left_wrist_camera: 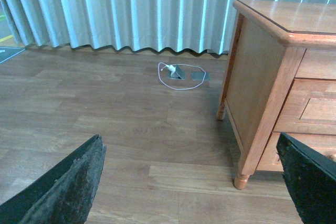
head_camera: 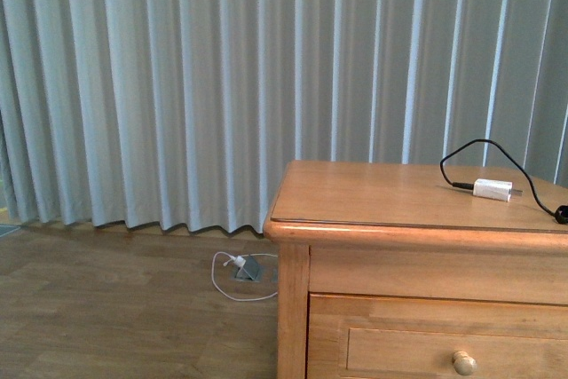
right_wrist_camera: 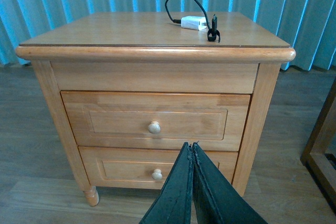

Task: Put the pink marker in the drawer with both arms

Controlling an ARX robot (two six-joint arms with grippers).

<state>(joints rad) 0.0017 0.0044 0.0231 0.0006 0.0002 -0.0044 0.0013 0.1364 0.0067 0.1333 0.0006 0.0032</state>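
Observation:
The pink marker is out of view in all three views. The drawer, the taller upper one of the wooden nightstand, is closed, with a round pale knob. My right gripper is shut with nothing between its jaws, and its tip hangs in front of the drawer fronts, just below the upper drawer. My left gripper is open and empty above the wooden floor, to the left of the nightstand's side. The front view shows the drawer at the bottom right and neither arm.
A white charger block with a black cable lies on the nightstand top. The shallower drawer sits below. A floor socket with a white cable lies near the curtain. Another wooden furniture leg stands right of the nightstand.

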